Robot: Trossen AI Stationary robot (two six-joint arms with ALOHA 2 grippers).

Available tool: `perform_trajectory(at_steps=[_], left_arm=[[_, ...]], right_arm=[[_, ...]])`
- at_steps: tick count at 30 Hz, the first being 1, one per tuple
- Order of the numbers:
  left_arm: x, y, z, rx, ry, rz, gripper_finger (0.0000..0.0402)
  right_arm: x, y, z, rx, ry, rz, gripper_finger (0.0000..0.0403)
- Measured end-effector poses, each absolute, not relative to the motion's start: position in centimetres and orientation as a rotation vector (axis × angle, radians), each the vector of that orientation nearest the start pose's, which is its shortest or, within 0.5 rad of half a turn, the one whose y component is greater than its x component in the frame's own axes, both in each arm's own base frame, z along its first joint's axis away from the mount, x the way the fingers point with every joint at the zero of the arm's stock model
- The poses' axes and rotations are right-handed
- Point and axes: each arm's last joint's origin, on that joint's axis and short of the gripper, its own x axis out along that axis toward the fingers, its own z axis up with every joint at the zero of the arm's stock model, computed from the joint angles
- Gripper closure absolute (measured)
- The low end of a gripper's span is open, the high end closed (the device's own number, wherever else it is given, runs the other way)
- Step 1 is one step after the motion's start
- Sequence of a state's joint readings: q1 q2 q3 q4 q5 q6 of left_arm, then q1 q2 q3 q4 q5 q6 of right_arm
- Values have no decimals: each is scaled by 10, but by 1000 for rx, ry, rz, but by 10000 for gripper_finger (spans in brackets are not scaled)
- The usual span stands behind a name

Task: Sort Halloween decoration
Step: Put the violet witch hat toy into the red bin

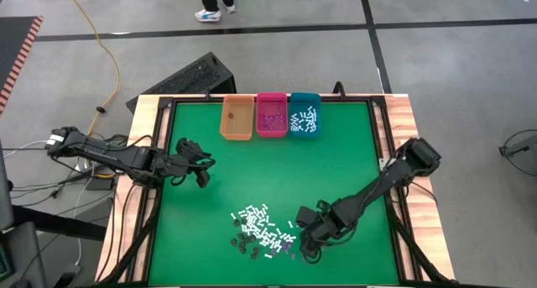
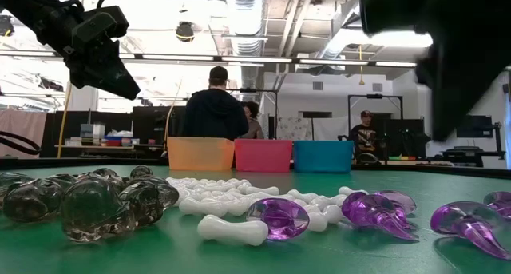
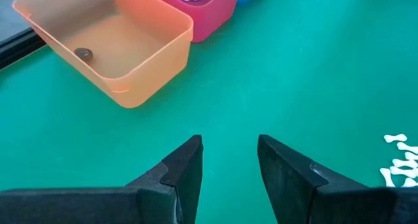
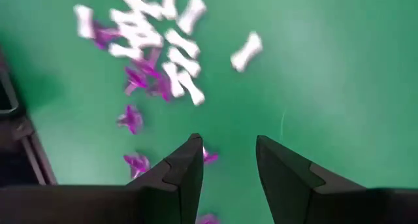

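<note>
- Right hand (image 1: pixel 307 248) hung low over the near end of the green tabletop (image 1: pixel 336 162), fingers spread, nothing between them; in the low view it was only a dark blur, cut off at the frame's upper right.
- Halloween decoration (image 1: pixel 258 232) lay in a loose pile just beside it: white sticks, purple bits, dark bits; single pieces were too small to tell apart from above.
- Left hand (image 1: pixel 200 172) hovered at the tabletop's left side, fingers spread, empty.
- Orange bin (image 1: pixel 237 118) held one dark bit; pink bin (image 1: pixel 271 116) and teal bin (image 1: pixel 304 114) held more pieces, counts unclear.
</note>
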State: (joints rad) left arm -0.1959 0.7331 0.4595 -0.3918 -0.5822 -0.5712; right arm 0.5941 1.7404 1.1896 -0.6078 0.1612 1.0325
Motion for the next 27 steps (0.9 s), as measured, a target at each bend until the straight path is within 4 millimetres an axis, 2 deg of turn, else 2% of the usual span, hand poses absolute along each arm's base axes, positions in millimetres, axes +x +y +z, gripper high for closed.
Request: perform_trajectory(at_steps=[5, 9, 17, 27], left_arm=[[149, -14, 215, -311, 489, 527, 264], [149, -13, 215, -304, 486, 536, 264], [149, -13, 215, -300, 485, 539, 264], [149, -13, 215, -308, 483, 541, 264]], right_arm=[[292, 199, 175, 693, 1227, -267, 232], [295, 211, 166, 753, 1227, -253, 232], [292, 211, 163, 795, 1202, -355, 239], [294, 208, 164, 804, 1211, -347, 302]])
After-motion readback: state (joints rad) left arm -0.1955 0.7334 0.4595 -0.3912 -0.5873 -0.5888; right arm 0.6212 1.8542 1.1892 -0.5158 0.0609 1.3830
